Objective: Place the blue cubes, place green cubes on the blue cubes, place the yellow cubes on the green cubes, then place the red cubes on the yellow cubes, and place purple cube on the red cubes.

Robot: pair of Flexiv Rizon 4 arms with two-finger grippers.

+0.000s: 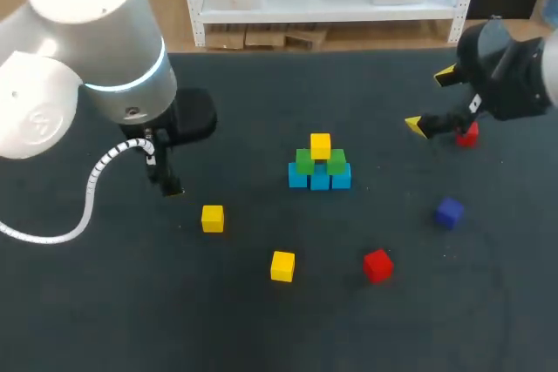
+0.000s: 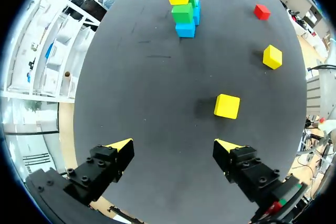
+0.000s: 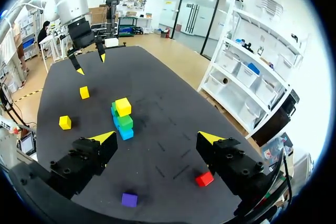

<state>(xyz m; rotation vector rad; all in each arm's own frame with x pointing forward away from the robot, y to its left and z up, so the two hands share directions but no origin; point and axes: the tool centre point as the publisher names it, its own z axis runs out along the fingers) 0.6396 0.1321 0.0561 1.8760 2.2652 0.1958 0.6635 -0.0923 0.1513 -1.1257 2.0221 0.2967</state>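
Dark tabletop (image 1: 105,302) carries all the cubes. Right arm's fingers (image 3: 102,139) stand wide apart and hold nothing. A red cube (image 3: 204,178) lies just beside one of them, off-centre in the gap, near the tabletop's right edge. Left arm's fingers (image 2: 122,145) are likewise spread and empty, towards the left edge, with a loose yellow cube (image 2: 227,106) ahead and another yellow cube (image 2: 272,56) beyond it.

At the tabletop's middle stands the stack: blue cubes (image 1: 319,180) below, green cubes (image 1: 304,161) on them, and a top yellow cube (image 1: 320,145). A second red cube (image 1: 377,264) and the purple cube (image 1: 449,213) lie loose nearer the front edge.

The yellow cube nearest the left fingers looks like the next pick. Done well, the fingers would first centre over it, square to its flat faces, then come straight down and close evenly. Setting it on the stack calls for a gentle, level release, since a nudge could topple the tiers.
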